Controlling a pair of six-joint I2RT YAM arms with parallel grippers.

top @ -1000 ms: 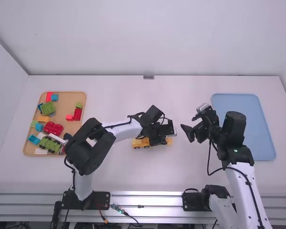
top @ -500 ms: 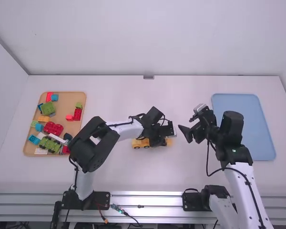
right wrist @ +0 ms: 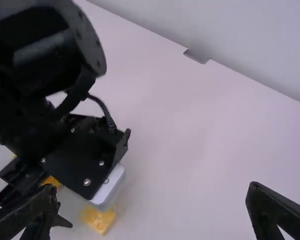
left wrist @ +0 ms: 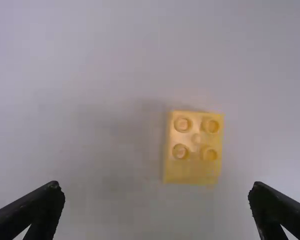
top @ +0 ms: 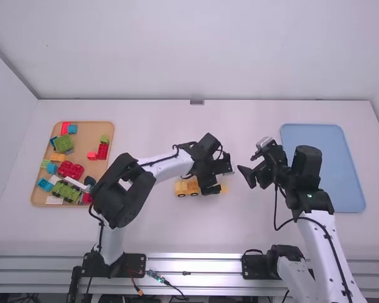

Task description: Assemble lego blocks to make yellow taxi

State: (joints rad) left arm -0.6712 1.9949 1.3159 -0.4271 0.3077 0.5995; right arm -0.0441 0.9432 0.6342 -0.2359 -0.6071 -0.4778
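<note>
My left gripper (top: 216, 180) is over the middle of the table with its fingers apart. Partly beneath it, a yellow vehicle body with dark wheels (top: 186, 188) stands on the table, and a small yellow brick (top: 224, 189) lies to the body's right. In the left wrist view, a yellow brick with four studs (left wrist: 194, 147) lies below and ahead of my open left gripper (left wrist: 155, 192), untouched. My right gripper (top: 251, 158) hangs open and empty, right of the left one. In the right wrist view, my right gripper (right wrist: 154, 200) has a wide gap; a yellow brick (right wrist: 98, 220) lies beyond it.
On the far left, a wooden tray (top: 71, 153) holds several red, green, blue, yellow and white blocks. A blue tray (top: 344, 170) lies at the right behind the right arm. The two grippers are close together near mid-table.
My left gripper has shifted slightly away from the camera, uncovering more of the yellow pieces. The right gripper has hardly moved.
</note>
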